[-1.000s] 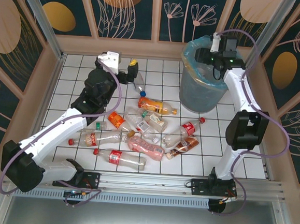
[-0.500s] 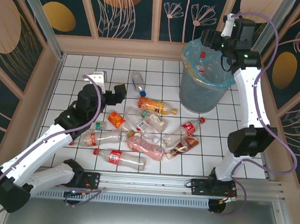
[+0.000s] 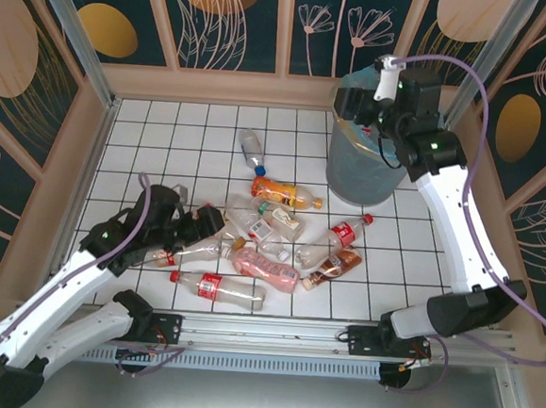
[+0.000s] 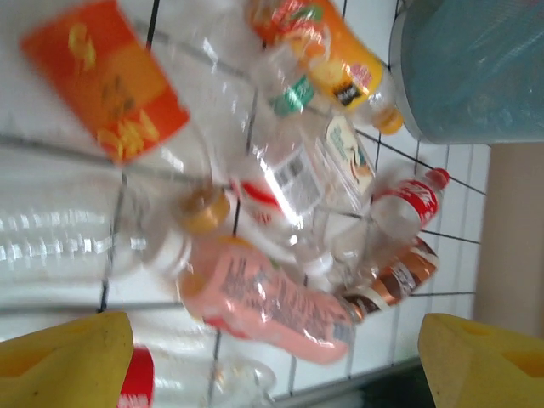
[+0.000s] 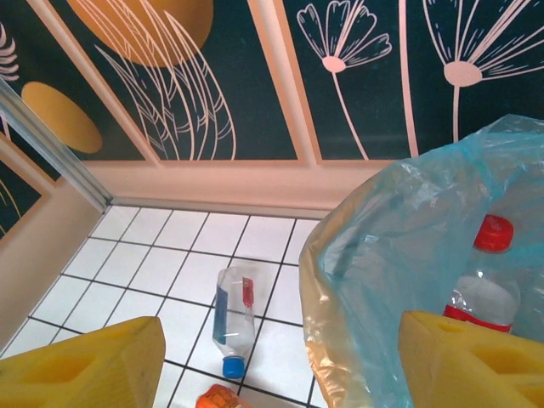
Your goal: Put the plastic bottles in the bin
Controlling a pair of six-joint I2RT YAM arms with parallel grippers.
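While the left gripper [image 4: 272,361] is hanging low over the heap of plastic bottles [image 3: 261,236] on the white tiled tabletop [image 3: 165,129], we are seeing its yellow fingers [image 4: 64,361] standing wide apart with nothing between them, so the pick is not yet made. The pink-labelled bottle [image 4: 263,302] is lying nearest the gap, the orange-labelled bottle [image 4: 106,81] beyond it, and they are crowding each other. We are judging the clean way is to single out one body, straddle it across its width, and squeeze gently, since these thin crushed walls look likely to slip or buckle. Over at the bin [image 3: 361,168], the right gripper [image 5: 276,365] is hovering by the rim, jaws apart and empty, with a red-capped bottle [image 5: 484,280] lying inside the blue bag [image 5: 399,246]; we are wanting it clear of the opening before anything is carried across.
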